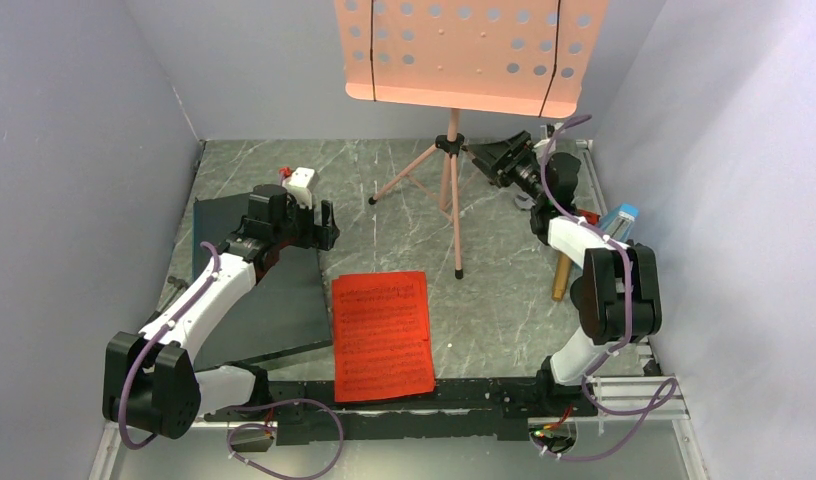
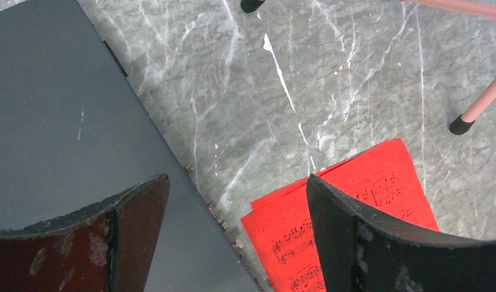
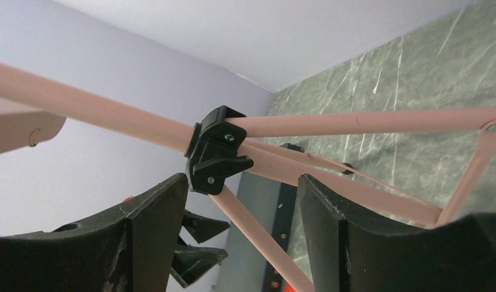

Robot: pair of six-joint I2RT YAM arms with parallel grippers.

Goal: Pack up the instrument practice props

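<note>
— Pink tripod music stand with the perforated desk [image 1: 469,55]: where is it, and which way is it set?

— At the far middle of the grey-green marble tabletop [image 1: 504,290], upright. Its long axis is the pole, which runs vertically. The desk sits on top with its face turned toward the near side. From the black hub one leg splays to the left and one comes toward me; I cannot follow the third.

— And your right gripper [image 1: 492,155]?

— It is just right of that hub, with the jaws spread wide. On my right wrist camera the hub shows in the gap between the fingers [image 3: 154,219]. I cannot tell whether anything touches it.

— Left gripper [image 1: 319,222]?

— Also wide apart and empty. It hangs above the right edge of the large dark flat slab [image 1: 254,290], near the far left corner of the red sheet-music pages [image 1: 382,335].

— How do the pages lie?

— Flat, in the near middle, with the long axis running near to far. Their near edge is at the black rail.

— Anything else on the right?

— A gold microphone [image 1: 561,278] shows as a shaft beside the right arm. The small blue metronome [image 1: 620,216] is against the right wall, partly hidden by the arm.
</note>
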